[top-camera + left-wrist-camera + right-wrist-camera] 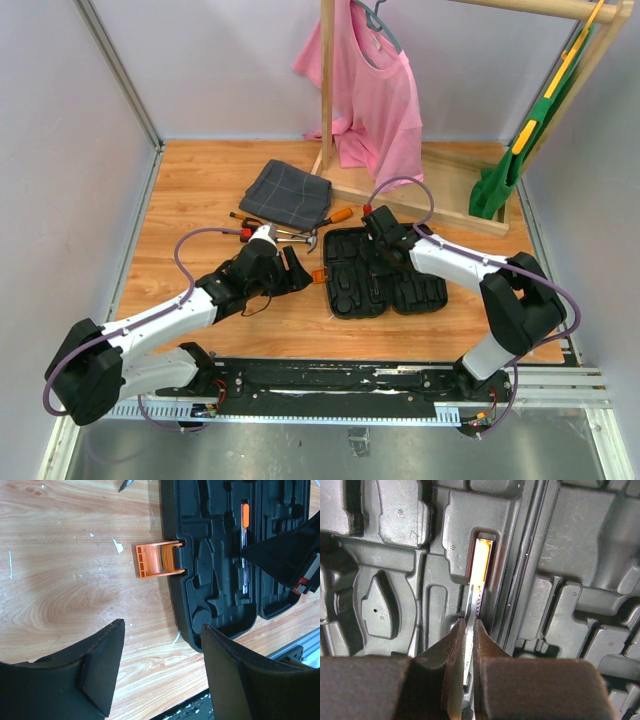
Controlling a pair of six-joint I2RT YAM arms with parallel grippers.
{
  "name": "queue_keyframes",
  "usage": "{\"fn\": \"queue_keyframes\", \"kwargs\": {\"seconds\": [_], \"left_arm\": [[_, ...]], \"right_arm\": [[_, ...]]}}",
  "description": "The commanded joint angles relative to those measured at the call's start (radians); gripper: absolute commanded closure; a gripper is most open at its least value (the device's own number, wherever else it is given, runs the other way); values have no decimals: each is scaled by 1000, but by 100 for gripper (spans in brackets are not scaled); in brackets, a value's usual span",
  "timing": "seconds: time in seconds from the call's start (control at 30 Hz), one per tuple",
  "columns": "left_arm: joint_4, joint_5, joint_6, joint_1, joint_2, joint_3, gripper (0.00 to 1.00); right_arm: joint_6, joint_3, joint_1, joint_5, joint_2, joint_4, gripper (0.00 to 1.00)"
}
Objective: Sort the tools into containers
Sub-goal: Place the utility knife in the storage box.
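Tools are going into the black tool case (370, 295), which is lying open on the counter in front of the arms, nearer the near edge than the far one, its orange clasp (320, 275) sticking out toward the left edge. Left jaws are hanging released and empty just beside that clasp, over bare wood. Right jaws are clenching the metal body of a slim utility knife above the case's far half, with its orange end sitting in a moulded slot. Beyond the case, toward the far left corner, the unsorted tools (268, 233) are lying in a loose heap at the near edge of a grey checked cloth (287, 193), and one orange-handled screwdriver (340, 214) is pointing toward the case. These are looking light and stiff, though the smooth shafts are probably slippery, so the handles are seeming the safer hold. The hammer (303, 239) is likely head-heavy and better taken near its head.
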Motion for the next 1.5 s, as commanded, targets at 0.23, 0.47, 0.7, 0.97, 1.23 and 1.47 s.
{"fn": "queue_keyframes", "kwargs": {"seconds": [0.23, 0.47, 0.7, 0.97, 1.23, 1.47], "left_arm": [[30, 8, 3, 7, 4, 15, 34], [24, 3, 0, 7, -16, 0, 34], [24, -1, -7, 7, -28, -9, 34], [25, 1, -6, 7, -26, -9, 34], [22, -2, -4, 7, -27, -11, 34], [24, -3, -4, 7, -21, -10, 34]], "right_arm": [[-21, 7, -10, -17, -27, -123, 83], [-42, 76, -10, -46, -85, -159, 69], [-52, 106, -10, -34, -107, -175, 71], [-62, 138, -11, 4, -32, -173, 88], [-65, 144, -23, 12, 24, -157, 88], [-67, 137, -31, 12, 49, -147, 85]]}}
